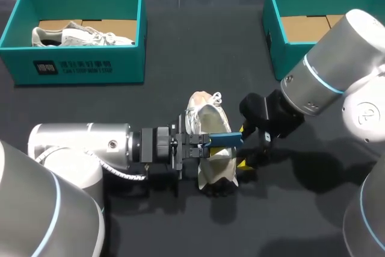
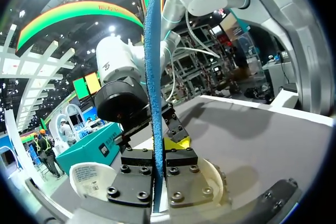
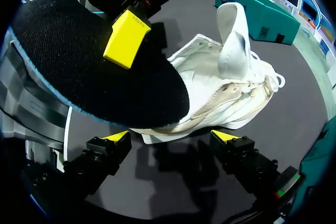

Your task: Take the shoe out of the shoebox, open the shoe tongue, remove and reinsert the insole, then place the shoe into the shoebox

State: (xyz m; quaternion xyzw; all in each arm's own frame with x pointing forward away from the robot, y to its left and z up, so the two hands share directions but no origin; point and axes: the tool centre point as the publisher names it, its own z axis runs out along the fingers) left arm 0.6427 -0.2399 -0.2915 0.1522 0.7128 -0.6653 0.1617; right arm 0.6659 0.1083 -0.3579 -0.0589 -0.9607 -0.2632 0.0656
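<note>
1. At the table's middle, the white shoe (image 1: 204, 118) is resting with its tongue pulled up. It is looking soft and light, and the heel is probably offering the firmest hold.
2. The insole (image 1: 224, 139) is hovering over it, thin and bendy, likely to flop.
3. The left gripper (image 1: 207, 141) is clamping the insole, while the right gripper (image 3: 172, 136) is standing spread near the shoe's heel, grasping nothing.
4. The dark table (image 1: 180, 88) is looking matte. The left box (image 1: 78, 67) and right box (image 1: 274, 34) are sitting far back, well apart.
</note>
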